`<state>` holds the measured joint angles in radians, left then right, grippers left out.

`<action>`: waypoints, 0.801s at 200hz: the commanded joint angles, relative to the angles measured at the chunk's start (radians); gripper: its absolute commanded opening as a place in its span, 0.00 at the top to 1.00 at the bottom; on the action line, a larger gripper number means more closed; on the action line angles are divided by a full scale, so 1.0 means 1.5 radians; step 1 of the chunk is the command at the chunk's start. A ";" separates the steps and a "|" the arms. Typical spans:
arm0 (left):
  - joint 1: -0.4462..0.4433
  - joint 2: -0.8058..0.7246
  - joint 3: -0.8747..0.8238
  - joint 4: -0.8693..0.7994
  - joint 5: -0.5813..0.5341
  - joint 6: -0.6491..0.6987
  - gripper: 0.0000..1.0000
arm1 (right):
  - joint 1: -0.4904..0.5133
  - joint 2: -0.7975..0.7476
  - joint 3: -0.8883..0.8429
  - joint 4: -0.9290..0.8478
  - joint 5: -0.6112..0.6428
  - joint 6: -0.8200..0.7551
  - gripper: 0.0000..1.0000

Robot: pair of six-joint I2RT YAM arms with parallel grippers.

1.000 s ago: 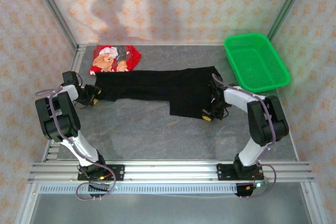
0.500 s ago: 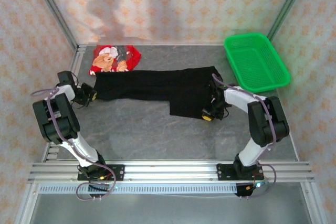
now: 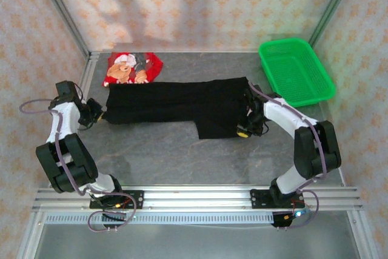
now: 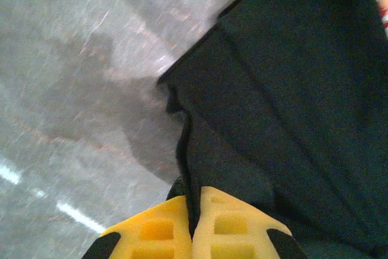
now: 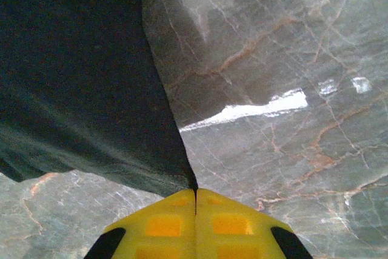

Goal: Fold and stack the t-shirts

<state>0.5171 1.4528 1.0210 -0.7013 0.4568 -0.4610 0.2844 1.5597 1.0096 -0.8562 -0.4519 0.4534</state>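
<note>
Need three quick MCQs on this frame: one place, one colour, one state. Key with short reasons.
1. Where is the red shirt? A far-left corner; B centre; C near-right edge.
2. Basket colour? A blue; B green; C white.
3. Left gripper? A open; B shut on red shirt; C shut on black shirt.
Key: 1 A, it lies far back on the left. 2 B, the mesh is green. 3 C, the yellow fingers pinch black cloth.
</note>
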 commanded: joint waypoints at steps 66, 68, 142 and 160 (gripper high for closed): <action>0.003 0.049 -0.015 -0.049 -0.021 0.013 0.89 | -0.005 -0.029 -0.031 -0.027 -0.002 -0.013 1.00; 0.004 0.052 -0.012 -0.051 -0.020 0.014 0.87 | -0.005 -0.029 -0.031 -0.027 -0.001 -0.014 1.00; -0.010 0.174 0.109 0.057 0.049 -0.033 0.77 | -0.005 0.001 -0.022 -0.001 -0.019 -0.011 1.00; -0.010 0.180 0.124 0.071 0.066 -0.035 0.68 | -0.004 0.012 -0.020 0.005 -0.024 -0.013 1.00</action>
<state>0.5121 1.7100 1.1614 -0.6518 0.4980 -0.4873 0.2844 1.5486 0.9760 -0.8581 -0.4793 0.4469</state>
